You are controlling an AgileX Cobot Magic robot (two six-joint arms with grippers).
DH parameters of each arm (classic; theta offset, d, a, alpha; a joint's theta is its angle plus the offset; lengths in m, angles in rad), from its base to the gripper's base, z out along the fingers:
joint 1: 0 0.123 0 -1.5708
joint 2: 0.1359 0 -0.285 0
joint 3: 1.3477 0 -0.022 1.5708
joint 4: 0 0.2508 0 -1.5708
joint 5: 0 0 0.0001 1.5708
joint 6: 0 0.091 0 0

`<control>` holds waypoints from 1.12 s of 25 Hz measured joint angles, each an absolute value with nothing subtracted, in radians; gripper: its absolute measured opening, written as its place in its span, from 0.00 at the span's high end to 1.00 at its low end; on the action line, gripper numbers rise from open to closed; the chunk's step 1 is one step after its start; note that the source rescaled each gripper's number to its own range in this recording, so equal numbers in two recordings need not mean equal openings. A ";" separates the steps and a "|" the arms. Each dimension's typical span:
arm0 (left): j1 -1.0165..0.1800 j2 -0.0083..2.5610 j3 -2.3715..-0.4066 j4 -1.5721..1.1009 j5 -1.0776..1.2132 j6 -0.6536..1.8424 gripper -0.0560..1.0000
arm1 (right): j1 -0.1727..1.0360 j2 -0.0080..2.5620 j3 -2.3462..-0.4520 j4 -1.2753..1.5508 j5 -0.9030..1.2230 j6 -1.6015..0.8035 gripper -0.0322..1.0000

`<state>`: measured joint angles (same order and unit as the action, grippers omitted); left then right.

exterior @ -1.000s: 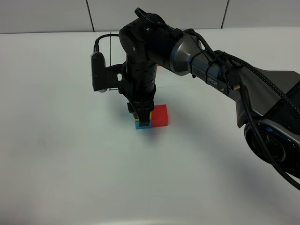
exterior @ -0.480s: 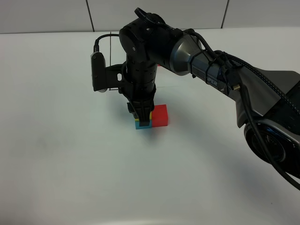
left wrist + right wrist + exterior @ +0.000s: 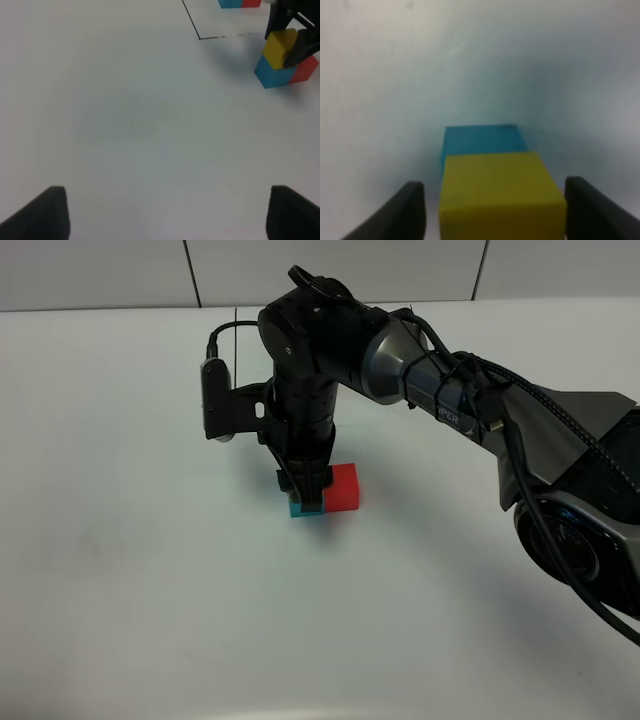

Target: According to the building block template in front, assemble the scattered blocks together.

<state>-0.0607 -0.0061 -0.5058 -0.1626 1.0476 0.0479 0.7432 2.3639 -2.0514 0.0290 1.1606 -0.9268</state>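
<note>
Yellow cube point(image 3: 280, 47) sits square atop blue cube point(image 3: 270, 75), red cube point(image 3: 305, 70) alongside.

White desk point(image 3: 150, 590) | blue cube point(image 3: 270, 75) and red cube point(image 3: 344, 486) rest side by side, touching | black drawn lines point(image 3: 210, 37) frame the template's blue and red cubes point(image 3: 239, 3) at the far edge

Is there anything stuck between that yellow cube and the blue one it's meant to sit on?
Nothing visible. The yellow cube already sits on the blue cube, the red cube beside them. The right gripper straddles the yellow cube; its fingers appear slightly apart from it.
</note>
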 joint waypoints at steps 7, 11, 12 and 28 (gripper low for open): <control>-0.061 -0.006 -0.506 -0.163 1.048 0.048 0.23 | 0.731 2.354 -2.052 0.022 1.157 -0.923 0.48; -0.061 -0.006 -0.506 -0.163 1.048 0.048 0.23 | 0.714 2.309 -2.052 0.017 1.189 -0.909 0.36; -0.061 -0.006 -0.506 -0.163 1.048 0.048 0.23 | 0.711 2.295 -2.052 0.017 1.199 -0.899 0.34; -0.061 -0.006 -0.506 -0.163 1.048 0.048 0.23 | 0.433 2.099 -1.777 0.141 1.212 -0.607 0.30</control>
